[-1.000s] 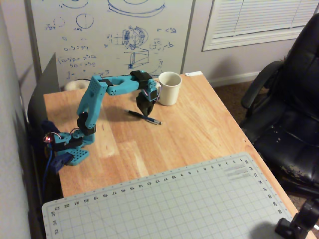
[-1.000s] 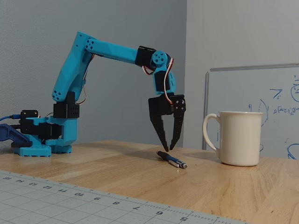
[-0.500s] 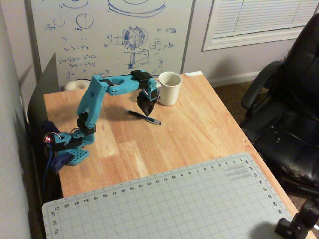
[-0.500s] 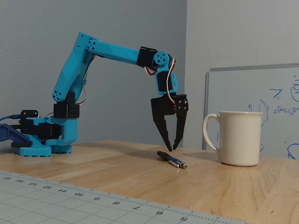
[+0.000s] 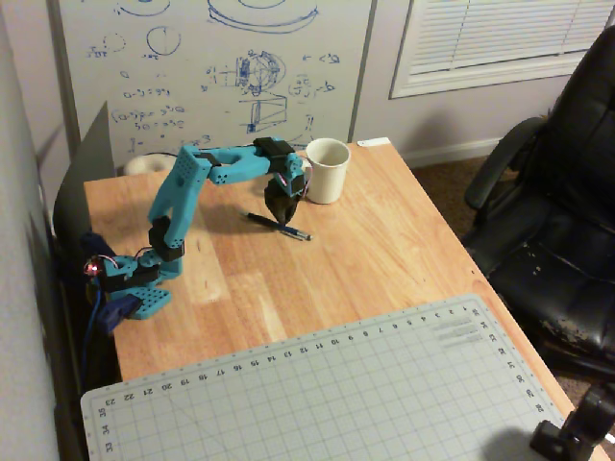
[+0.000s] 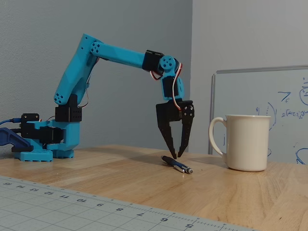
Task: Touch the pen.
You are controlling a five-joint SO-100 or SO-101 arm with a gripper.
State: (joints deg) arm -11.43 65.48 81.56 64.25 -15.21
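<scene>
The pen (image 5: 298, 233) is thin and dark with a silvery tip. It lies flat on the wooden table (image 5: 404, 250), left of the white mug in the overhead view. It also shows in the fixed view (image 6: 177, 164). My gripper (image 5: 282, 222) points straight down over the pen's middle. In the fixed view my gripper (image 6: 179, 155) has its black fingertips drawn together, empty, right at the pen's upper side. I cannot tell whether the tips touch the pen or hang a hair above it.
A white mug (image 5: 327, 171) (image 6: 246, 143) stands just right of the gripper. A grey cutting mat (image 5: 336, 394) (image 6: 72, 207) covers the table's near part. The arm's base (image 5: 135, 288) sits at the left edge. A whiteboard (image 5: 211, 67) stands behind and a black chair (image 5: 557, 221) to the right.
</scene>
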